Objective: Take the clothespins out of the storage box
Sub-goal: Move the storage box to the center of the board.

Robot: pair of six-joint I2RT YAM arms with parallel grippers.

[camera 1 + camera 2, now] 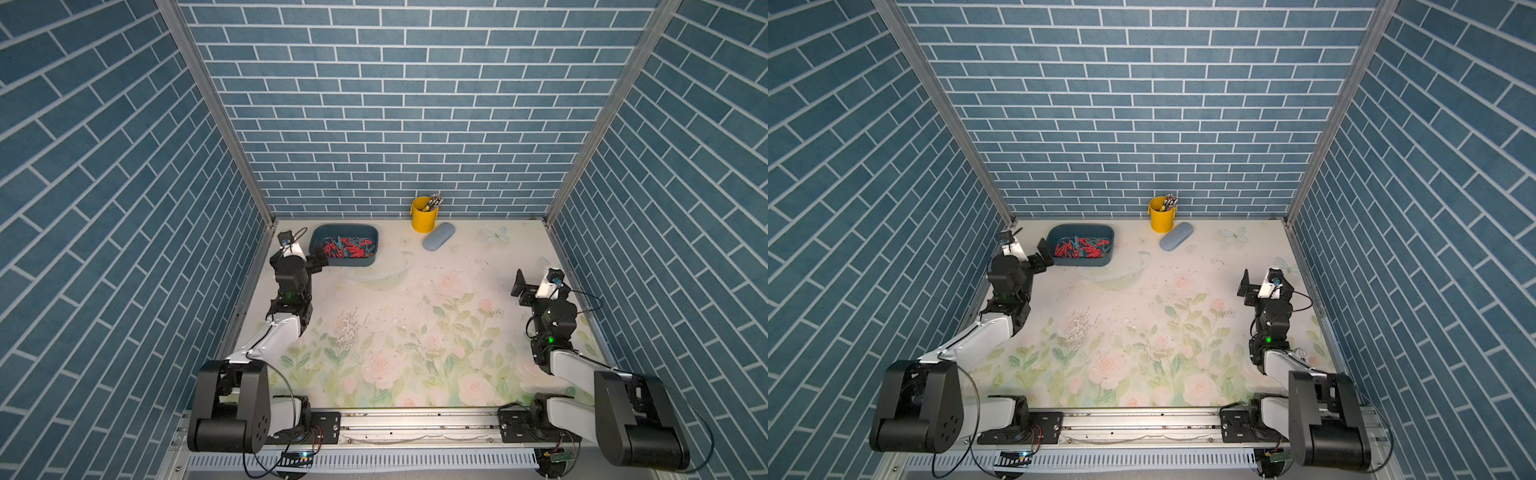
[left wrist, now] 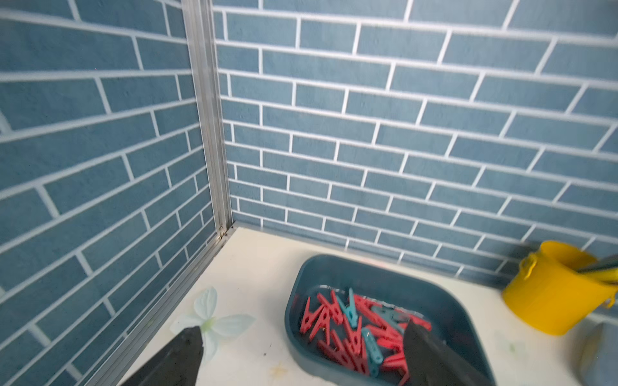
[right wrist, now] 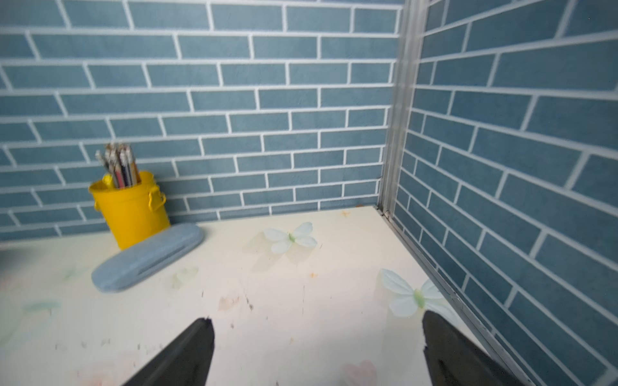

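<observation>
TOP VIEWS (clock face laid on the table (image 1: 415, 291), 12 = back wall (image 1: 395, 104))
- storage box (image 1: 353, 262): dark teal tub at 11 o'clock of the table, near the back wall; shows in both top views.
- clothespins (image 1: 347, 248): one loose heap on the box floor, mostly red, some teal and light blue.
- left gripper (image 1: 322, 255): jaws spread wide, nothing pinched. It sits at the box's 9 o'clock end with one finger across the rim; cannot tell if it touches the rim.
- heap vs left gripper: near, at 3 o'clock from the fingertips.
- right gripper (image 1: 518, 287): jaws spread wide, nothing pinched. It sits at 3 o'clock of the table, by the side wall (image 1: 665, 249).
- heap vs right gripper: well apart, between 9 and 10 o'clock from it.
- yellow bucket (image 1: 423, 220): 12 o'clock, against the back wall, with grey pens (image 1: 434, 203) standing in it.
- blue case (image 1: 438, 242): lying flat, just beside the bucket at its 5 o'clock.

LEFT WRIST
- left gripper (image 2: 302, 329): both fingers in view, spread wide.
- fingertips: one (image 2: 414, 334) over the heap inside the box, the other (image 2: 192, 336) outside the box, over bare table by a printed butterfly (image 2: 210, 317).
- storage box (image 2: 384, 277): its rounded end falls between the two fingers.
- clothespins (image 2: 351, 327): red tangled with a few light blue, just beside and under the inner fingertip; cannot tell if they touch.
- yellow bucket (image 2: 551, 294): beyond the box's other end, blurred.

RIGHT WRIST
- right gripper (image 3: 316, 319): fingers spread wide, bare table between them.
- ahead: yellow bucket (image 3: 130, 210) with pens (image 3: 120, 163) against the back wall and the blue case (image 3: 148, 257) just beside it, both well apart from the fingers.
</observation>
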